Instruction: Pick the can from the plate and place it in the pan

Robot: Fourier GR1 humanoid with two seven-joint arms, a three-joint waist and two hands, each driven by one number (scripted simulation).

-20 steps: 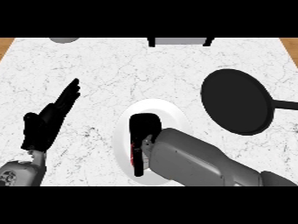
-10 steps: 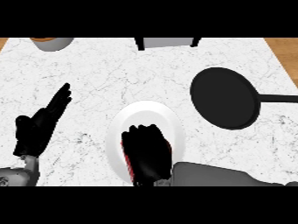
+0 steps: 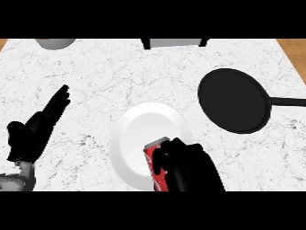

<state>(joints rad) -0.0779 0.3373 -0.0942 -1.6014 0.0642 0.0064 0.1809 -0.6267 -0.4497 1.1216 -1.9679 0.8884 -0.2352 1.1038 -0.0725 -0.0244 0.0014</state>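
The red can is held up above the near part of the white plate, with the right hand curled round it, fingers pinching its right side. To do this well, carry it far-right to the black pan. The left hand rests at left, fingers straight.

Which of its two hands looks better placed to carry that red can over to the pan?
The right robot hand. It is already curled around the red can above the white plate, and the black pan lies on its side. The left robot hand rests open, far left.
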